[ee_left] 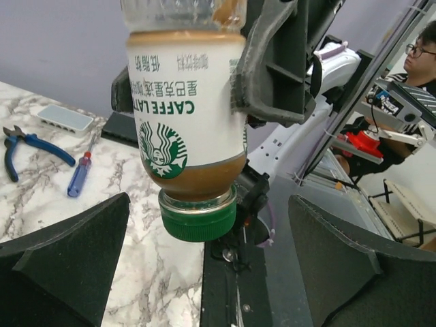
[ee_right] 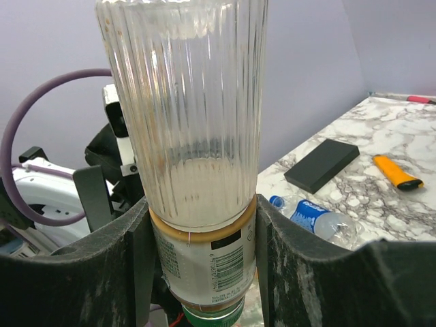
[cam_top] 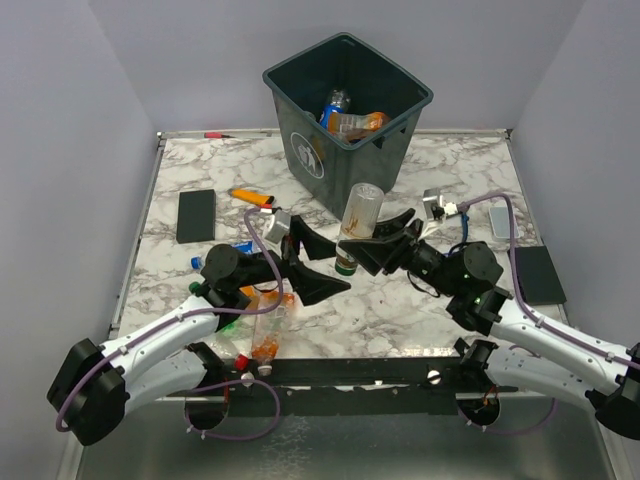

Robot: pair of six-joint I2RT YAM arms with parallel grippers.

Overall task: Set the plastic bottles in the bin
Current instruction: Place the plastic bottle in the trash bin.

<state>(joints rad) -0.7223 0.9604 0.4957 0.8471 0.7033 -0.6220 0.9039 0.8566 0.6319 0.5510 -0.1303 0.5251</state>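
Observation:
A clear ribbed coffee bottle [cam_top: 358, 222] with a white label and green cap [ee_left: 197, 214] hangs upside down above the table, in front of the bin. My right gripper [cam_top: 378, 245] is shut on its labelled part [ee_right: 203, 259], one finger [ee_right: 129, 266] pressed on each side. My left gripper [cam_top: 318, 266] stands open just left of the bottle [ee_left: 187, 129], both fingers [ee_left: 68, 259] well apart from it. The dark green-grey bin [cam_top: 312, 150] stands at the back and holds a few plastic bottles [cam_top: 352, 120]. More bottles [cam_top: 265, 325] lie under my left arm.
A blue-labelled bottle [ee_right: 320, 218] lies near a black pad [cam_top: 196, 215] and an orange lighter [cam_top: 250, 197] on the left. Another black pad [cam_top: 540, 275] and a white device [cam_top: 500, 220] lie on the right. Blue-handled pliers [ee_left: 27, 146] and a screwdriver [ee_left: 80, 174] rest nearby.

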